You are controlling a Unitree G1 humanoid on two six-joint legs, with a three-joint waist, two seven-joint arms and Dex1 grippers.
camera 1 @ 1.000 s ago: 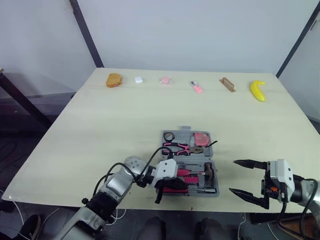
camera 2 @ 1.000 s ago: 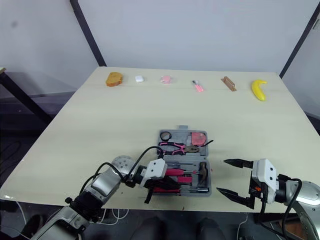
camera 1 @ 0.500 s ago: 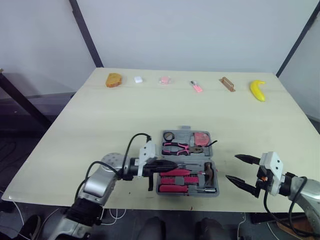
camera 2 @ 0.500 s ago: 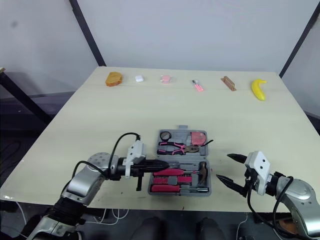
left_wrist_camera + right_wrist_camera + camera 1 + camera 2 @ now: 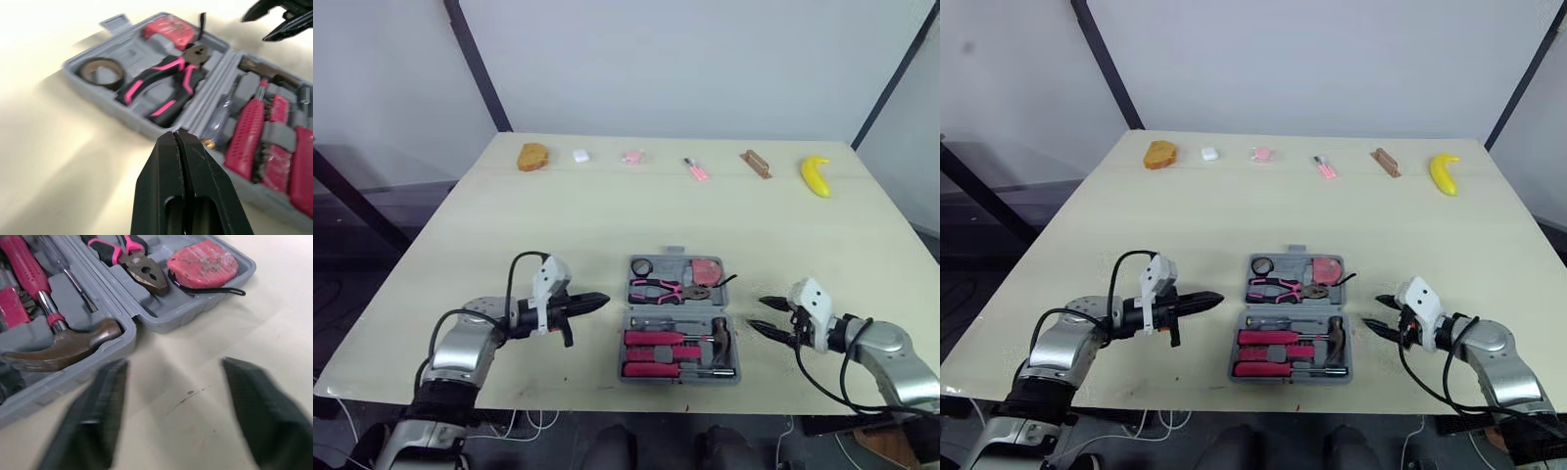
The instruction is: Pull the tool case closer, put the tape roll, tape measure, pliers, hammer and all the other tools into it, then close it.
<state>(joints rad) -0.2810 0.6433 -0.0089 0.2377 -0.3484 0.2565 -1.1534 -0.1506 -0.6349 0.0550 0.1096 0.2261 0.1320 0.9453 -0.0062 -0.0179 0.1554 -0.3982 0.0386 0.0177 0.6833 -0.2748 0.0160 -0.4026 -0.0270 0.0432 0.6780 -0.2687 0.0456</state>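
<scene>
the tool case [image 5: 677, 258] is lying open near the tabletop's front edge, a stiff grey moulded shell, probably heavy with hammer [image 5: 63, 345] and pliers [image 5: 164, 90] seated in it; its far rim is looking like the best hold. the left gripper [image 5: 600, 298] is pointing in pinched together, and the right gripper [image 5: 759, 313] is about half open, empty, just beside the case.
</scene>
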